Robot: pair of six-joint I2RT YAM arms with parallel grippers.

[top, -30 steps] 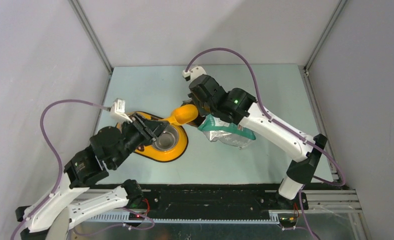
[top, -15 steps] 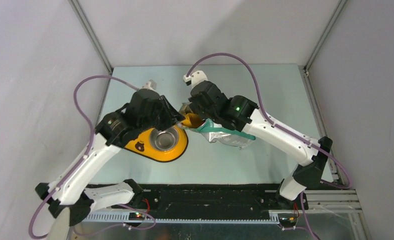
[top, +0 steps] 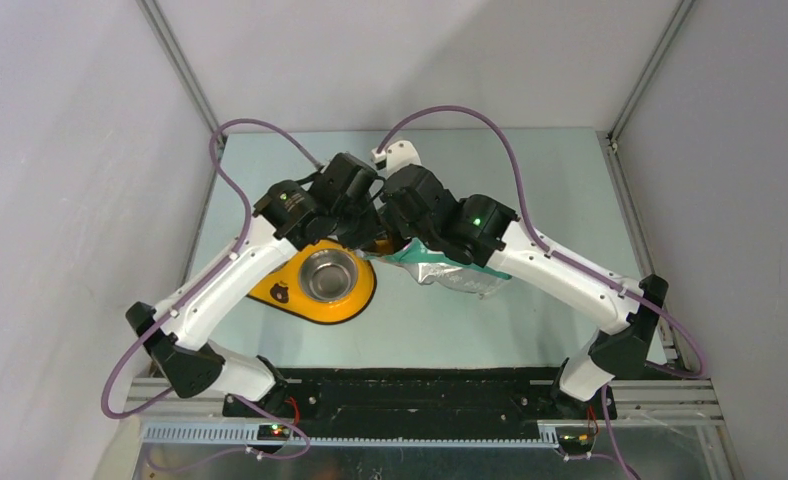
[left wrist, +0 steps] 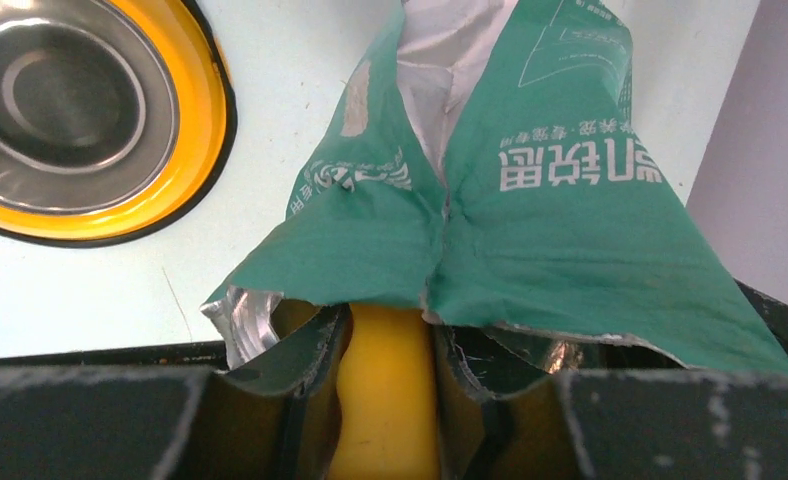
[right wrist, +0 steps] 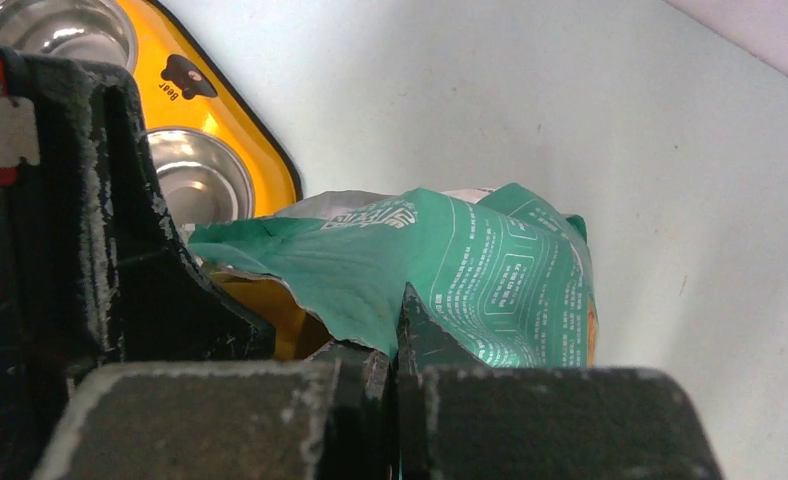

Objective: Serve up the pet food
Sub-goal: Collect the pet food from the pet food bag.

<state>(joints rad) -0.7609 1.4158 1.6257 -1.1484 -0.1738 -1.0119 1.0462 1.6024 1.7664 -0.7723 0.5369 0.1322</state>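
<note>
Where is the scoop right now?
Left wrist view: the scoop sits in the left gripper, poking into the bag's mouth, right of the bowl.

Both arms were built of white shell links between black joint housings: the left arm (top: 220,285) and the right arm (top: 560,275). A purple cable (top: 450,108) looped from each wrist, the right one ending at a small white connector block (top: 395,155). A green indicator light (top: 476,219) glowed on the right forearm. The black jaws looked scuffed and chalky, possibly worn paint.
</note>
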